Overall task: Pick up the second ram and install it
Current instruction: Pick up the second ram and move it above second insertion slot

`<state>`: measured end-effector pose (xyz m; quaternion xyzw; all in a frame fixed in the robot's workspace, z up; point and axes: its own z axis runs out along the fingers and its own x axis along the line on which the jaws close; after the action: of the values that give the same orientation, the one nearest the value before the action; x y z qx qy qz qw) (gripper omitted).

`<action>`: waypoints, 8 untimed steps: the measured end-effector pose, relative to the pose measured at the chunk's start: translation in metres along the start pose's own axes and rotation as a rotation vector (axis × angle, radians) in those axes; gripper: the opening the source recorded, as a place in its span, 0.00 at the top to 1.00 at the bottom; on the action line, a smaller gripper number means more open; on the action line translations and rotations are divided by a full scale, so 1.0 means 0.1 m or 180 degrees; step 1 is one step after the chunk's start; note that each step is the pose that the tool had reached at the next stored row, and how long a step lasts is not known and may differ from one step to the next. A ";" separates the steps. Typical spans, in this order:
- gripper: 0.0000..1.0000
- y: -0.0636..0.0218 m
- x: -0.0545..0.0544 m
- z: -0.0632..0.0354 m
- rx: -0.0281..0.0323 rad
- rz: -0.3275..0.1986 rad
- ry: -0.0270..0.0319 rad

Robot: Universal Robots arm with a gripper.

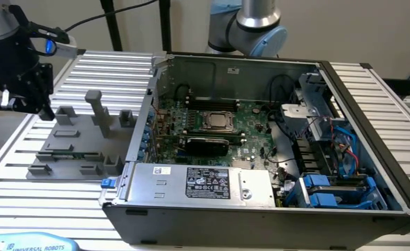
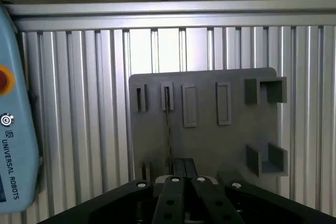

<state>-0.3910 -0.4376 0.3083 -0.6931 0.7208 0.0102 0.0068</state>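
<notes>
Pincer (image 2: 185,167): fingers pressed together, empty, poised above the grey fixture plate (image 1: 79,144), at its 10 o'clock in the exterior view.
Second ram (image 1: 76,155): on edge in a fixture slot, untouched, at 9 o'clock of the open computer case (image 1: 261,130).
Slatted table (image 1: 44,209) beneath.

Open space above grey fixture plate (image 2: 210,145); tall post (image 1: 94,111) and raised blocks (image 1: 65,115) near the second ram (image 1: 72,155)

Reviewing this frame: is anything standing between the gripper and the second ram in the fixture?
Nothing visible does. The gripper hangs over the grey fixture plate, where the second ram stands on edge in its slot, uncovered. The raised fixture blocks sit off to one side of it.
</notes>
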 end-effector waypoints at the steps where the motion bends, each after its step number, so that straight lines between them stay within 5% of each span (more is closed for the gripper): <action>1: 0.89 0.000 0.01 0.017 0.0000 -0.0002 0.0000; 8: 0.83 -0.001 0.02 0.121 0.0000 -0.0004 0.0000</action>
<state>-0.3910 -0.4396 0.2961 -0.6935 0.7203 0.0102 0.0068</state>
